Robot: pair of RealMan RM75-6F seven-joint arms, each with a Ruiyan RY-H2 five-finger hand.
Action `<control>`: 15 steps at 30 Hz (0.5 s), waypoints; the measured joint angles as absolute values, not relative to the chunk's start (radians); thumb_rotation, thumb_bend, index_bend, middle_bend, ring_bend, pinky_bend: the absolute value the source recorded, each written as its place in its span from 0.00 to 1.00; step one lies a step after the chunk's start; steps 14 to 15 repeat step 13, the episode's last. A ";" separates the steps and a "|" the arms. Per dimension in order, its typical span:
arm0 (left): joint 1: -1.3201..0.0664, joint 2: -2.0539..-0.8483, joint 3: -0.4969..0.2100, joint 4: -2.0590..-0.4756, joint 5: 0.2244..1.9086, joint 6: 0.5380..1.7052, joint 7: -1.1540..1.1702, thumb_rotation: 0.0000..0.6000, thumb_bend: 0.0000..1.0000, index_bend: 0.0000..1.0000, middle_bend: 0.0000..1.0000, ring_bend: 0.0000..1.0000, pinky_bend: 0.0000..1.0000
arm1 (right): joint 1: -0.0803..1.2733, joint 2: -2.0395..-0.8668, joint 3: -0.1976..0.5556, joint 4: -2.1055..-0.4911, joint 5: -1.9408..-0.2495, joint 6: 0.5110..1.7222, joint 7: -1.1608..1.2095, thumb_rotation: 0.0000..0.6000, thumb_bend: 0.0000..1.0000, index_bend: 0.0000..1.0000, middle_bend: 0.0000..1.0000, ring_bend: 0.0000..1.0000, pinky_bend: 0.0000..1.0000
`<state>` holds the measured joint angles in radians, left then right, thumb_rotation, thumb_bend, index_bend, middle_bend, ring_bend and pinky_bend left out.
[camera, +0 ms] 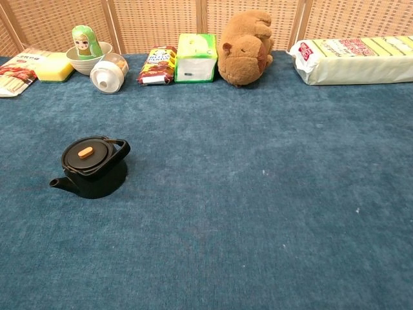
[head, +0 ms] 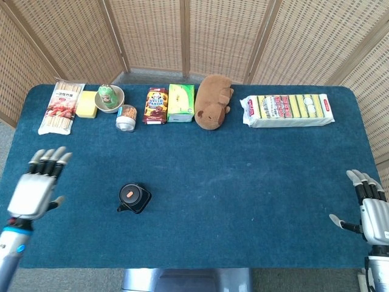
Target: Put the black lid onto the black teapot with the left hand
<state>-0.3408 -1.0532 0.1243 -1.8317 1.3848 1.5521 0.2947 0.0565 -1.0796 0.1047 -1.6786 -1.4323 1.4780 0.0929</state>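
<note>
The black lid (camera: 86, 153), round with a small orange knob, sat on top of the squat black teapot (camera: 92, 168), whose spout pointed toward the near left of the blue-carpeted table (head: 243, 182). In the head view the silver left hand (head: 34, 187) hung over the table's left edge, well apart from the teapot, which stood off to that hand's right. Its fingers were straight and spread, and it held nothing. The chest view did not show this hand.

The silver right hand (head: 372, 210) was at the far right edge of the table, fingers extended and apart, thumb out to the side, also empty. The teapot lay far to its left, across a wide stretch of carpet.

Beyond the left hand, along the back edge, lay a flat packet of bamboo skewers (head: 61, 106), then a yellow sponge block (head: 87, 104), and just beside it a pale bowl (camera: 82, 64) with a green-hooded doll figure (camera: 84, 41) standing upright in it. A clear lidded jar (camera: 107, 72) lay on its side near the bowl. Further along the row were a dark red biscuit box (head: 155, 105), a green tissue box (head: 181, 102) and a brown plush animal (head: 213, 101). Nearer the right hand's side, at the back, lay a long plastic pack of yellow sponges (head: 287, 110). Woven cane screens (head: 182, 36) stood behind the table.
</note>
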 measured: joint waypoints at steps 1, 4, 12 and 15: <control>-0.311 -1.054 0.132 -1.808 1.402 1.581 0.261 1.00 0.08 0.00 0.00 0.00 0.00 | 0.056 -1.080 0.104 -1.679 -1.433 1.479 0.092 1.00 0.12 0.07 0.07 0.07 0.00; -0.222 -1.061 0.155 -1.740 1.437 1.658 0.178 1.00 0.08 0.00 0.00 0.00 0.00 | 0.054 -1.079 0.104 -1.683 -1.438 1.486 0.093 1.00 0.12 0.07 0.07 0.07 0.00; -0.098 -1.090 0.172 -1.686 1.465 1.730 0.104 1.00 0.08 0.00 0.00 0.00 0.00 | 0.048 -1.067 0.105 -1.693 -1.447 1.499 0.108 1.00 0.12 0.07 0.07 0.07 0.00; -0.092 -1.092 0.171 -1.689 1.464 1.727 0.109 1.00 0.08 0.00 0.00 0.00 0.00 | 0.047 -1.066 0.104 -1.694 -1.448 1.501 0.110 1.00 0.12 0.07 0.07 0.07 0.00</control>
